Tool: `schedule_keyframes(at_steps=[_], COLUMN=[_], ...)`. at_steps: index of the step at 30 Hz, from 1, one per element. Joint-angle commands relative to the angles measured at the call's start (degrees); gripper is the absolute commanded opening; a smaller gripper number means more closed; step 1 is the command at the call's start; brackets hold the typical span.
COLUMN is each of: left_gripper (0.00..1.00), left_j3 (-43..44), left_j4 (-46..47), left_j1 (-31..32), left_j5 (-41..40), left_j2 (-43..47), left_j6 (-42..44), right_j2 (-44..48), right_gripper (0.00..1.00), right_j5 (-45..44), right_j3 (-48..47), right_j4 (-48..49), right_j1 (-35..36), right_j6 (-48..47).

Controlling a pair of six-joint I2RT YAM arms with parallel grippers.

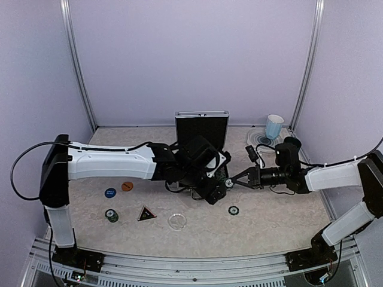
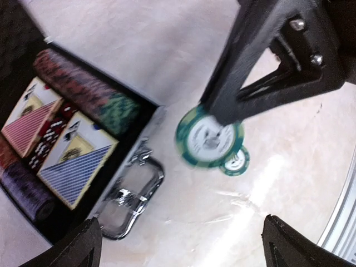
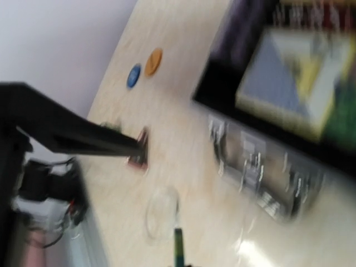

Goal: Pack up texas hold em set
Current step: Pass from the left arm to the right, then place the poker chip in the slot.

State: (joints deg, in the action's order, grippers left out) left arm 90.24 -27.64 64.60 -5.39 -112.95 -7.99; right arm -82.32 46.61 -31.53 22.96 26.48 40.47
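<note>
The silver briefcase stands open, its lid upright. The left wrist view shows its black lining holding chip rows, a red deck and a blue deck. My right gripper is shut on a green chip, lifted just right of the case. That chip appears edge-on in the right wrist view. Another green chip lies on the table below it. My left gripper hangs open over the case's front edge, with nothing between its fingertips.
On the table's left lie a blue disc, an orange disc, a green chip stack, a black triangle and a clear disc. A light-blue mug sits on a round coaster at the back right.
</note>
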Motion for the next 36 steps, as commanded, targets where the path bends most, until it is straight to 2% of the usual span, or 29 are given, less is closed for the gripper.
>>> schedule_keyframes(at_steps=[1, 8, 13, 19, 27, 36], left_gripper=[0.99, 0.99, 0.99, 0.99, 0.99, 0.99], left_j3=[-10.3, -25.7, -28.0, -30.3, -31.8, -32.3], left_j4=[8.4, 15.9, 14.2, 14.4, 15.6, 15.9], left_j1=[-6.4, -13.0, -13.8, -16.3, -17.0, -17.1], left_j5=[4.9, 11.7, 12.3, 14.0, 14.4, 14.2], left_j2=[12.0, 26.0, 30.1, 33.5, 33.6, 33.0], left_j6=[-6.6, -13.4, -13.8, -14.5, -15.7, -16.4], right_j2=[2.0, -4.5, -10.2, -14.6, -20.2, -20.8], right_gripper=[0.0, 0.0, 0.0, 0.0, 0.0, 0.0], right_j5=[-8.8, -22.7, -36.7, -48.2, -55.1, -54.1], right_j3=[-10.2, -28.2, -38.1, -43.2, -47.6, -46.6], right_j4=[-19.8, -38.7, -50.3, -56.6, -61.2, -60.4], right_j1=[-0.3, 1.7, 7.5, 13.6, 17.1, 19.0], right_j6=[-18.3, -34.7, -45.6, -53.9, -59.6, -62.4])
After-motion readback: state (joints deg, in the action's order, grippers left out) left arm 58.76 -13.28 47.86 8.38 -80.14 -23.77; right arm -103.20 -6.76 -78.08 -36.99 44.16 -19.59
